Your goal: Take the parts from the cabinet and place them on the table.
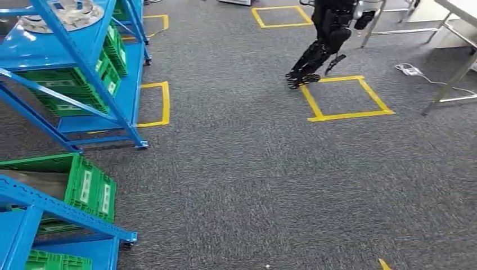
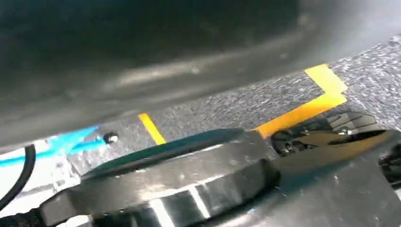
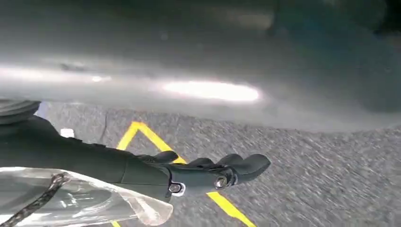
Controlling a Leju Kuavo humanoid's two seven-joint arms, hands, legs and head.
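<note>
You look to be mid-carry: the metal part (image 2: 179, 189) sits at your left hand, though whether the fingers clasp it you cannot tell. Your right hand (image 3: 208, 175) holds nothing, fingers extended. Keep the part level. Steer wide of the blue cabinet (image 1: 84, 67) corner; open carpet leads toward the counter (image 1: 458, 56), past the other robot (image 1: 326, 39)

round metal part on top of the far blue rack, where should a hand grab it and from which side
Probably by its outer rim, coming from above: the round metal part lies flat on the blue rack top shelf, and a slanted blue brace crosses in front, hindering a sideways reach.
</note>
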